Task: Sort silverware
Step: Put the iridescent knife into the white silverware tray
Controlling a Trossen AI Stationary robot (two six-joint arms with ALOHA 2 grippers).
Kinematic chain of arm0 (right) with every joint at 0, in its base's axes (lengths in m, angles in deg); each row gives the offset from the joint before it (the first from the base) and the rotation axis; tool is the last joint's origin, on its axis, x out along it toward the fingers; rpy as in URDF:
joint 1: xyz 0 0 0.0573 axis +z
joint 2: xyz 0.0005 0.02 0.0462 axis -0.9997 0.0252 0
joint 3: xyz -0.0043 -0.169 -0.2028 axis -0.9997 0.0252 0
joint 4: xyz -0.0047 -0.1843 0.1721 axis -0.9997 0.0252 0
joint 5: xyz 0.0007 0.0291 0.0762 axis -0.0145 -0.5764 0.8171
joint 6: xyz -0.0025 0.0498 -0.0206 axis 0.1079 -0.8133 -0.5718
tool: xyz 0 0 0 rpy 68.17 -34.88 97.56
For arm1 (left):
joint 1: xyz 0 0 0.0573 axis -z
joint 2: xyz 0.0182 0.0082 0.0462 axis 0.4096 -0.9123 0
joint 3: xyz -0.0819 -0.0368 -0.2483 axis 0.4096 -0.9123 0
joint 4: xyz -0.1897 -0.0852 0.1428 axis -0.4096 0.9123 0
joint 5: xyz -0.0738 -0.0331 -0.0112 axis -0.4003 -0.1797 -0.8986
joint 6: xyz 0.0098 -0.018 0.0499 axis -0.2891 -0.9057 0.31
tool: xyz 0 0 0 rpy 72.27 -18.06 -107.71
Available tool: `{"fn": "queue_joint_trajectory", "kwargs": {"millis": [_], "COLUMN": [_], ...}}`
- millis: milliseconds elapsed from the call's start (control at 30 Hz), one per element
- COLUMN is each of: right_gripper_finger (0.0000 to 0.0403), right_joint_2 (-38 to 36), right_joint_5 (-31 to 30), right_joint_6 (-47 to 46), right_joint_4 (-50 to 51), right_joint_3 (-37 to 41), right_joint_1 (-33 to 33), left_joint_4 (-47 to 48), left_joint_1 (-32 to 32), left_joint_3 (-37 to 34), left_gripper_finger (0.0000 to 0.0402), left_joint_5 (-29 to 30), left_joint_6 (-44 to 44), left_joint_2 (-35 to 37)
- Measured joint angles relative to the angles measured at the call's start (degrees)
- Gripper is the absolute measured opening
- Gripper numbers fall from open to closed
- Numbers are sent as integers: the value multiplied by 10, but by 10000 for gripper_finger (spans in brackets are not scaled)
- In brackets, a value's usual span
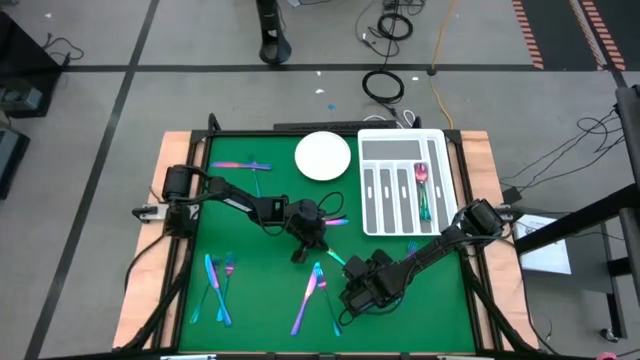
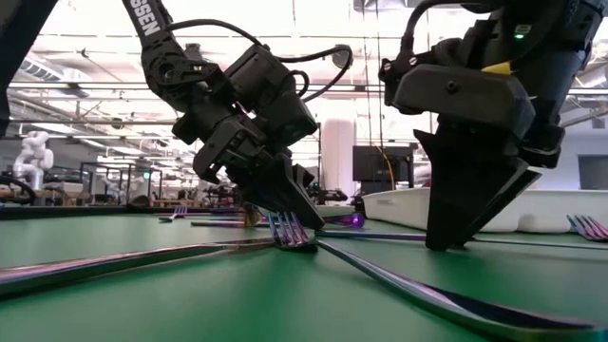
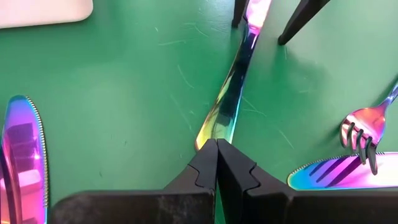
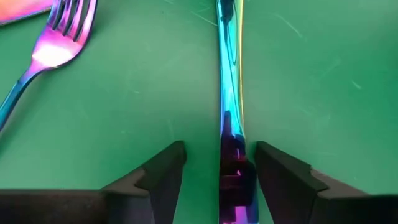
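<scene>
A green mat (image 1: 260,300) covers my table, framed by bare wood, with a grey floor and stray cables beyond it. Starting at my left, a loose cluster of silverware (image 1: 218,285) lies near the mat's left edge, another piece or two (image 1: 243,165) lie up toward the far side, and a crossed group (image 1: 312,295) lies near the front middle. My left gripper (image 3: 217,144) is down near the mat's centre, its two fingers pressed flat together with nothing between them, their tips just at one end of a long iridescent handle (image 3: 230,96). That same handle runs straight away from those tips toward my right gripper (image 4: 219,155), so the piece lies stretched between my two arms. The white plate (image 1: 323,156) sits at the far side, and the white slotted tray (image 1: 405,150) lies to its right with a pink spoon (image 1: 422,175) and something teal already in one slot. My right gripper, low over the front right part of the mat, has its fingers about half open with the handle running up the middle of the gap, its long axis in line with my reach, one finger on each side and neither touching it that I can make out. I judge the right arm is the one placed to take it: the fingers need only close across the narrow width, then carry the piece back and right to the tray.
</scene>
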Motion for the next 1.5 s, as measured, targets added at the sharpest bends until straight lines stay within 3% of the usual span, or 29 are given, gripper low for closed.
{"fn": "queue_joint_trajectory", "kwargs": {"millis": [133,433,600,933,1300,1500], "right_gripper_finger": [155,36,10,21,147,170], "right_joint_2": [0,0,0,-2,-2,-2], "right_joint_5": [4,6,5,2,11,33], "right_joint_6": [-2,-14,-14,1,37,46], "right_joint_4": [-1,4,6,10,18,19], "right_joint_3": [0,0,1,-2,-18,-18], "right_joint_1": [0,-1,-1,-2,-29,-35], "left_joint_4": [0,-1,-1,-11,-16,-16], "left_joint_1": [0,1,1,0,1,-10], "left_joint_3": [0,0,0,-1,-1,-1], "left_gripper_finger": [5,5,5,5,5,5], "left_joint_5": [0,-2,-8,-25,-35,-62], "left_joint_6": [0,0,1,2,1,0], "left_joint_2": [0,0,0,-1,-1,-2]}}
